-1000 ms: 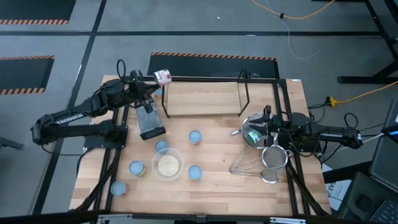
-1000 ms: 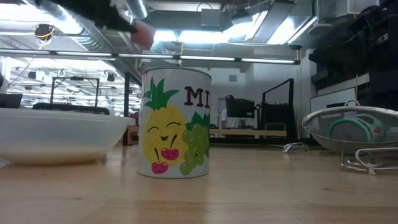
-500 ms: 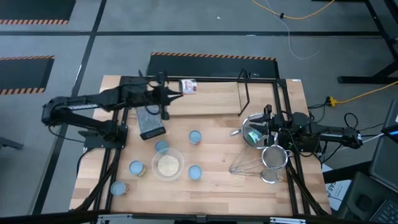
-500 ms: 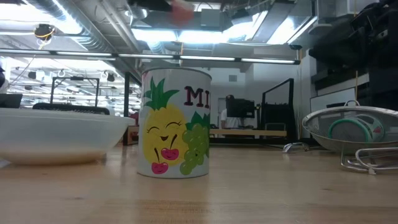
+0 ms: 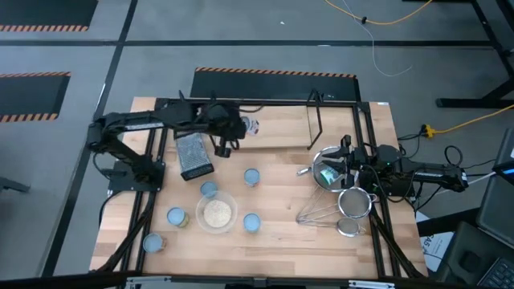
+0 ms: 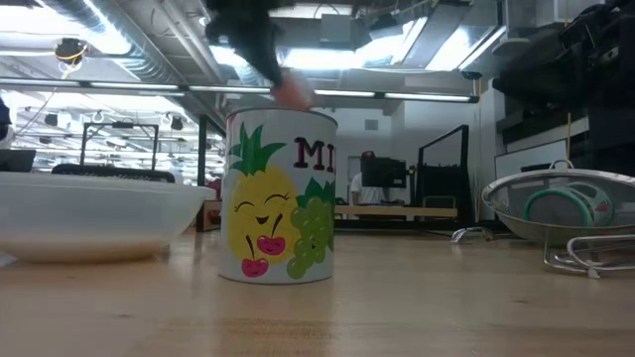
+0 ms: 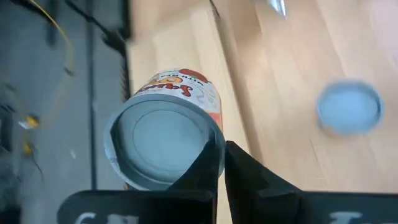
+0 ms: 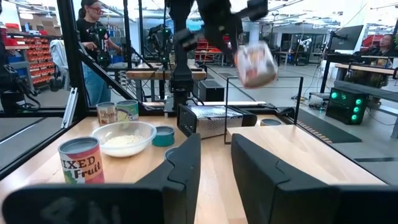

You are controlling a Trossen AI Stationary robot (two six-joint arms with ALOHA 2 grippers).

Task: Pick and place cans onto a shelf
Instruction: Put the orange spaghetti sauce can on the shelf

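1. Carried can (image 7: 166, 134) pinched by left gripper (image 5: 234, 127), fingers (image 7: 249, 180) shut on its rim, tilted sideways above the shelf (image 5: 265, 124) at the worktop's (image 5: 281, 241) far edge, probably for setting down there.
2. Loose cans: about six near the worktop's left half, around the bowl (image 5: 216, 213).
3. Right gripper (image 5: 341, 164) parked by the right edge, fingers (image 8: 180, 168) partly apart, holding nothing.
4. Also one grater (image 5: 193, 156) and several strainers (image 5: 337, 210).

Grey floor (image 5: 241, 32) w/ hazard-stripe tape (image 5: 273, 73)

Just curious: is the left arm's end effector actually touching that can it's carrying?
Touching. In the left wrist view the left end effector has its dark fingers pinched on the rim of the can.
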